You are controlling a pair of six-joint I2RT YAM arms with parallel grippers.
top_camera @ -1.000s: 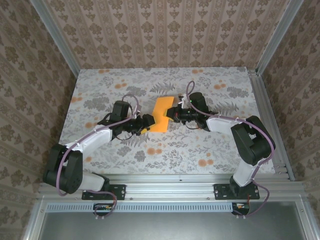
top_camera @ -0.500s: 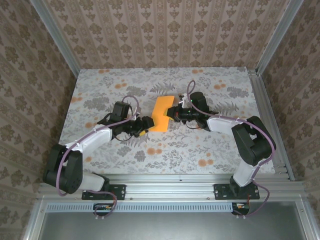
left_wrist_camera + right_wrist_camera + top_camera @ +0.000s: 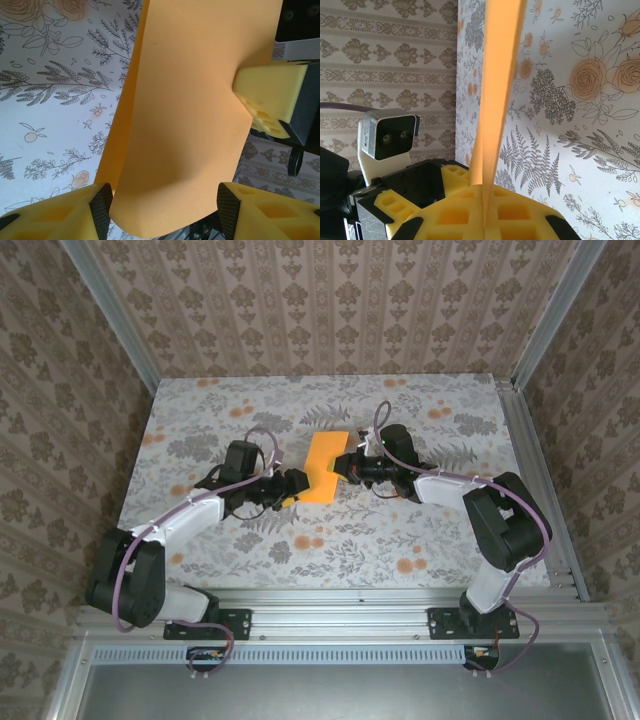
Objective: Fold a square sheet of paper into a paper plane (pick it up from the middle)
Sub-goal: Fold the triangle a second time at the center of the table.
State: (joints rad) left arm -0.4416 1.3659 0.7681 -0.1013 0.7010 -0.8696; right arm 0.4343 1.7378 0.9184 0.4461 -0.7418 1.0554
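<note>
The square sheet of paper [image 3: 322, 467] is a folded bright-orange strip held off the table between the two arms. My right gripper [image 3: 346, 467] is shut on its right edge; in the right wrist view the paper [image 3: 496, 95] runs edge-on out of the pinched yellow fingers [image 3: 455, 215]. My left gripper [image 3: 293, 485] stands open at the strip's near-left end. In the left wrist view the paper [image 3: 195, 105] faces the camera and its lower edge hangs between the spread fingers [image 3: 55, 215], which do not clamp it. The right gripper's finger [image 3: 267, 97] shows at the paper's right edge.
The table [image 3: 420, 530] has a grey leaf print with small orange flowers. Patterned walls close in the back and both sides, and an aluminium rail [image 3: 330, 602] runs along the near edge by the arm bases.
The left gripper has closed slightly at the paper's near-left end. The paper and the right gripper have stayed in place.
</note>
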